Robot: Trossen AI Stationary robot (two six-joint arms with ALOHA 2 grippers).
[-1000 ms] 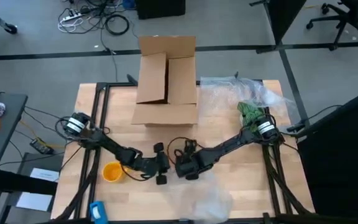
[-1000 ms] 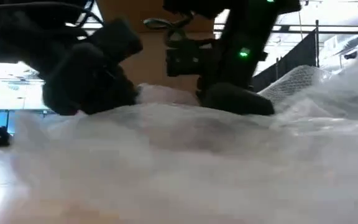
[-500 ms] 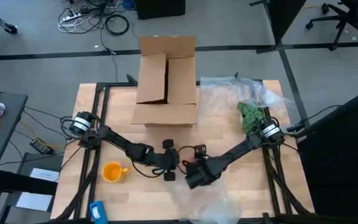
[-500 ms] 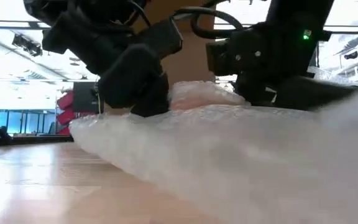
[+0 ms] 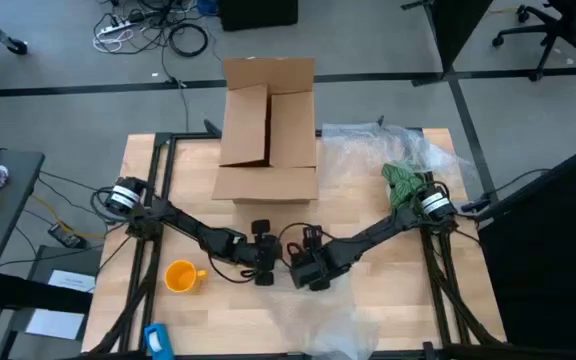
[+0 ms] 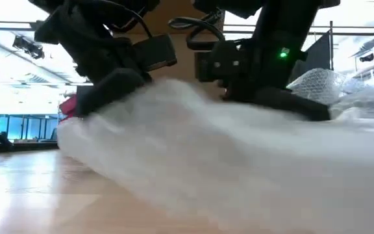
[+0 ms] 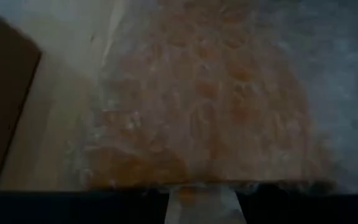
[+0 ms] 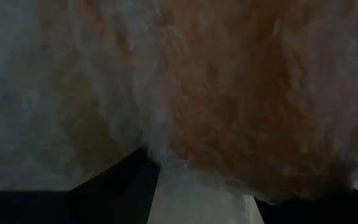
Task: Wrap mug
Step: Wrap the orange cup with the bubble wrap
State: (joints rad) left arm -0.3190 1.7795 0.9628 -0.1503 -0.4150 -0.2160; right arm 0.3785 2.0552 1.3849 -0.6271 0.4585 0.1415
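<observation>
i see the mug (image 5: pixel 180 276) upright on the wooden table (image 5: pixel 368 215) near its left front, handle pointing right. left gripper (image 5: pixel 264 262) and right gripper (image 5: pixel 303 270) meet mid-table at the bubble wrap (image 6: pixel 226 169); finger state i can't tell. cardboard box (image 5: pixel 266 128) behind.

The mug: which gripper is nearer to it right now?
Left. The left gripper sits just right of the mug, at the bubble wrap edge. The right gripper is farther right, beyond the left one.
</observation>
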